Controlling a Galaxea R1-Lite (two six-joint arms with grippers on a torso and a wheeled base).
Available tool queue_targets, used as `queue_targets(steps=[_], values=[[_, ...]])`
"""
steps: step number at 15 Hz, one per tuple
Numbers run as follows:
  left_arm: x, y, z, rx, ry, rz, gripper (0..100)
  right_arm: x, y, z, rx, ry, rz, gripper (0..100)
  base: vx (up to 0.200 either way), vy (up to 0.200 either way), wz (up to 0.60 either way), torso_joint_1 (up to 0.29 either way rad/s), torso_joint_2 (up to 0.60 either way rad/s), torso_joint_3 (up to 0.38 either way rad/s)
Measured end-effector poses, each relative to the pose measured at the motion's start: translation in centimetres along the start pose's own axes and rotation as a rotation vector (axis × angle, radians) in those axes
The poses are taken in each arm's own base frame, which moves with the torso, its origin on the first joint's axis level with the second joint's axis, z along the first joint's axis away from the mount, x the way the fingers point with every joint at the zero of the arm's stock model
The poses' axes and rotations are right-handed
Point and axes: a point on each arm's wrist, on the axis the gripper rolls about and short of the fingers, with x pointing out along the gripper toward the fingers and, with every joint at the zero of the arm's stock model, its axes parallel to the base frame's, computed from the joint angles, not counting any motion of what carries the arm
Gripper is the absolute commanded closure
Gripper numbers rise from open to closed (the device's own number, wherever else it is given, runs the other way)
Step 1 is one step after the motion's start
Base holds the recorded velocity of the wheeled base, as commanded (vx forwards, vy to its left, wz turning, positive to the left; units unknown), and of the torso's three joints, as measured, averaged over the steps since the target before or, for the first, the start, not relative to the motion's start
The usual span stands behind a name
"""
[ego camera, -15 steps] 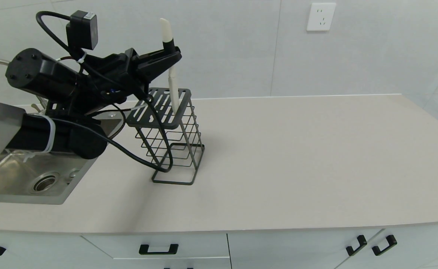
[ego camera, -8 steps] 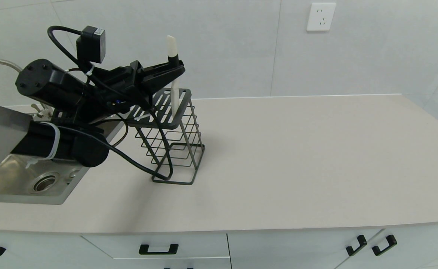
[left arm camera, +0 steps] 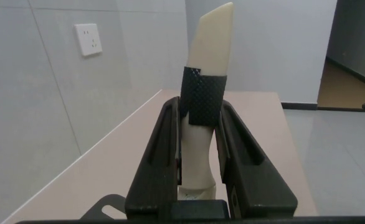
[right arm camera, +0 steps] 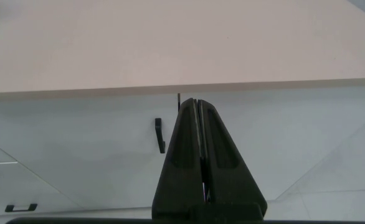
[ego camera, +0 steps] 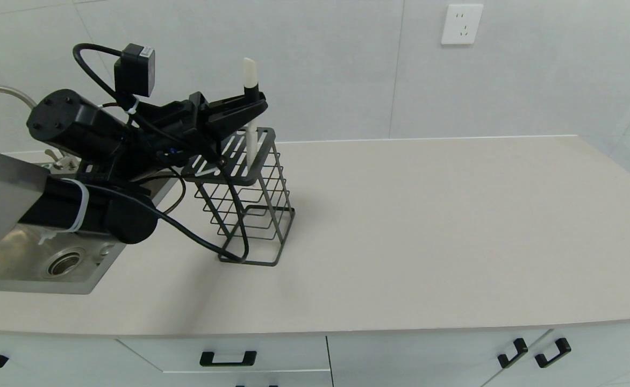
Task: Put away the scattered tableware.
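**Head view**
- Left gripper [ego camera: 250, 103]: clamped on the cream utensil [ego camera: 249, 72] at its black band.
- Utensil: upright, lower end passing through a slot in the top plate of the black wire rack [ego camera: 253, 215].
- Rack: stands on the tabletop [ego camera: 428, 226] toward the left rear, just beside the sink [ego camera: 8, 252].
- Wall outlet [ego camera: 462, 24]: above the tabletop's rear edge.
- Drawer handle [ego camera: 228, 358]: below the front edge.

**Left wrist view**
- Both gripper fingers press against the utensil's black band.
- The pale tip rises above them.

**Right wrist view**
- Right gripper [right arm camera: 198, 106]: fingers together, nothing between them.
- It sits off the tabletop's edge, before a white cabinet front with a black handle [right arm camera: 159, 135]
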Motion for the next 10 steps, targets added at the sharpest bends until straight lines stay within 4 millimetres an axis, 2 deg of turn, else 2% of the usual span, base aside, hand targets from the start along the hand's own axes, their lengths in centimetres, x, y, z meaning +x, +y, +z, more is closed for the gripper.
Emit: queue_targets(steps=[10], values=[[-1.0,-0.2,-1.8,-0.017,0.036,0.030,100,0.0,0.0,0.0,0.000,0.000,0.000,100,0.000,0.000,0.00,0.000,0.00,0.000]])
